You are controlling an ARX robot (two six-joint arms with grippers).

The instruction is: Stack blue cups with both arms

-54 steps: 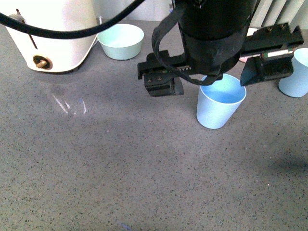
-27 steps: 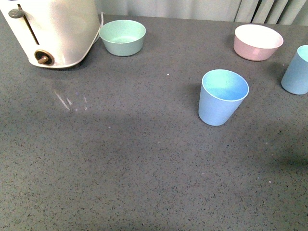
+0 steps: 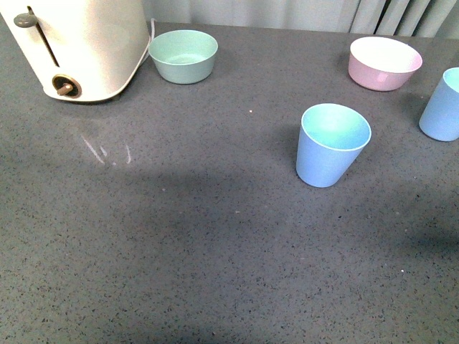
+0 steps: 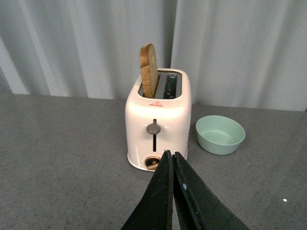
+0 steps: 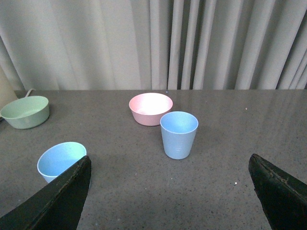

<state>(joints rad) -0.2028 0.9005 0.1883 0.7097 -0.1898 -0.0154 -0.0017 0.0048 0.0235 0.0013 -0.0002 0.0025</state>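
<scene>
On the desk (image 3: pixel 179 236), both upright, unstacked: nearer blue cup (image 3: pixel 331 147) front-left of the pink bowl (image 3: pixel 384 62), farther blue cup (image 3: pixel 441 107) just right of it. Empty left hand (image 4: pixel 172 191) pinched closed; empty right hand (image 5: pixel 169 165) spread wide. Danger: clipping a rim on approach, tipping a light cup.

Left pincer (image 4: pixel 171 155) pressed tightly together and empty; right pincer (image 5: pixel 169 165) spread wide, likewise empty.

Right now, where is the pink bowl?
Front view: the pink bowl sits far back on the right, beside the right-edge blue cup, behind the middle blue cup.
</scene>
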